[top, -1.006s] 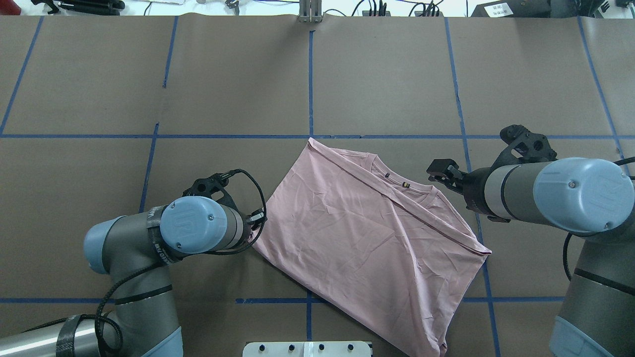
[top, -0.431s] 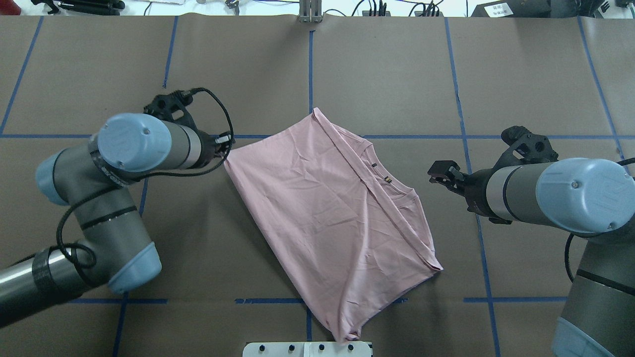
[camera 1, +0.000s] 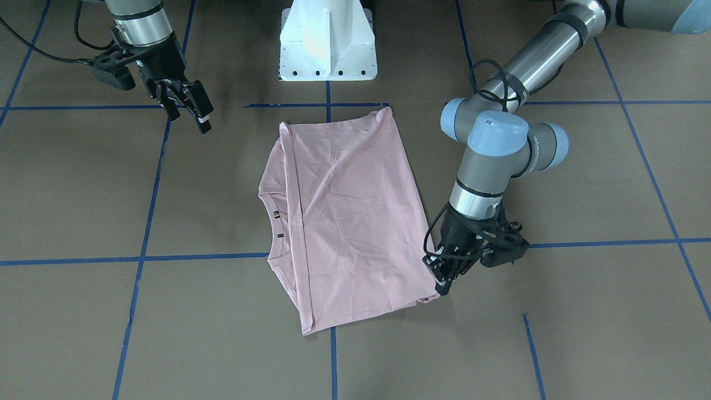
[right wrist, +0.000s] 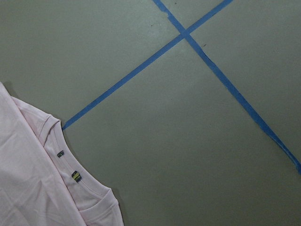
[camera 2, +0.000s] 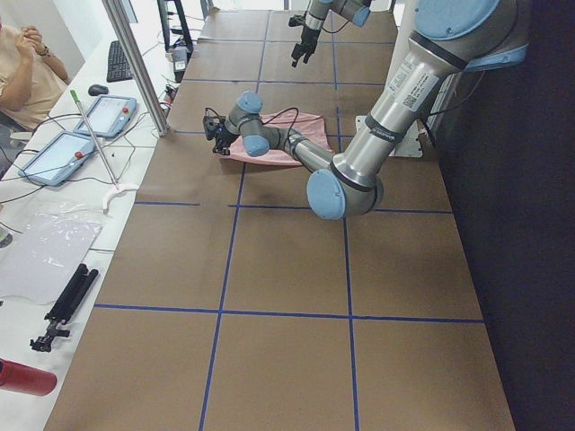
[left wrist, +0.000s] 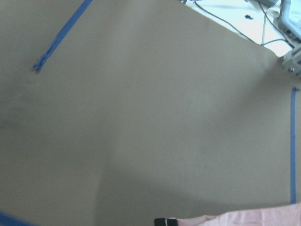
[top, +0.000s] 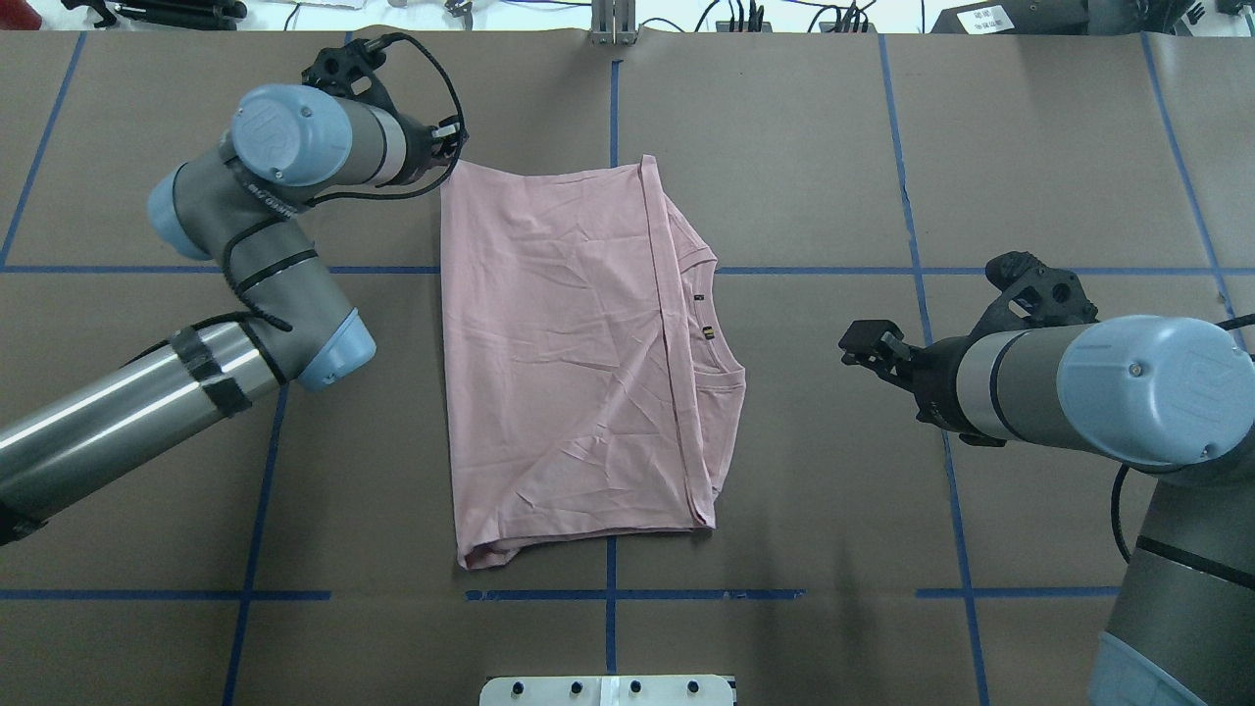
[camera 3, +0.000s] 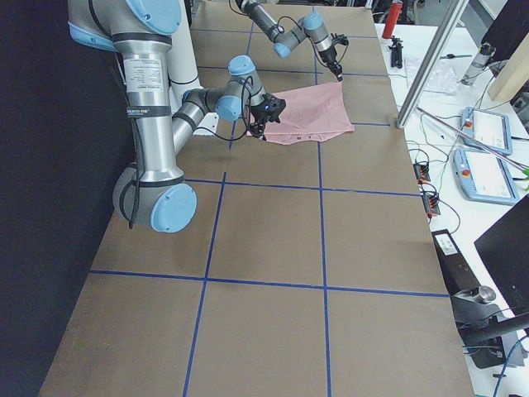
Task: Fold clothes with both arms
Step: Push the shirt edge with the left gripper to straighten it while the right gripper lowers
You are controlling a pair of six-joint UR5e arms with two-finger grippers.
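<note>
The pale pink T-shirt [top: 569, 363] lies flat on the brown table, folded lengthwise, with its plain back up and its collar [top: 711, 328] toward my right side; the print is hidden. My left gripper [top: 453, 155] is shut on the shirt's far left corner, a little above the table. This grip also shows in the front view [camera 1: 443, 282] and in the left wrist view [left wrist: 165, 221], with pink cloth [left wrist: 244, 219] beside the tips. My right gripper [top: 865, 343] is open and empty, above the table to the right of the collar. The right wrist view shows the collar [right wrist: 75, 176].
The white pedestal base [camera 1: 328, 44] stands at the table's near edge, just behind the shirt. Blue tape lines [top: 613, 167] grid the brown table. A metal post [top: 613, 25] stands at the far edge. Tablets [camera 2: 54, 153] and an operator are beyond the far edge.
My left gripper dragged the shirt's corner away from the robot and to the left. The shirt slid and turned until its edges follow the tape grid. The right arm barely moved.
</note>
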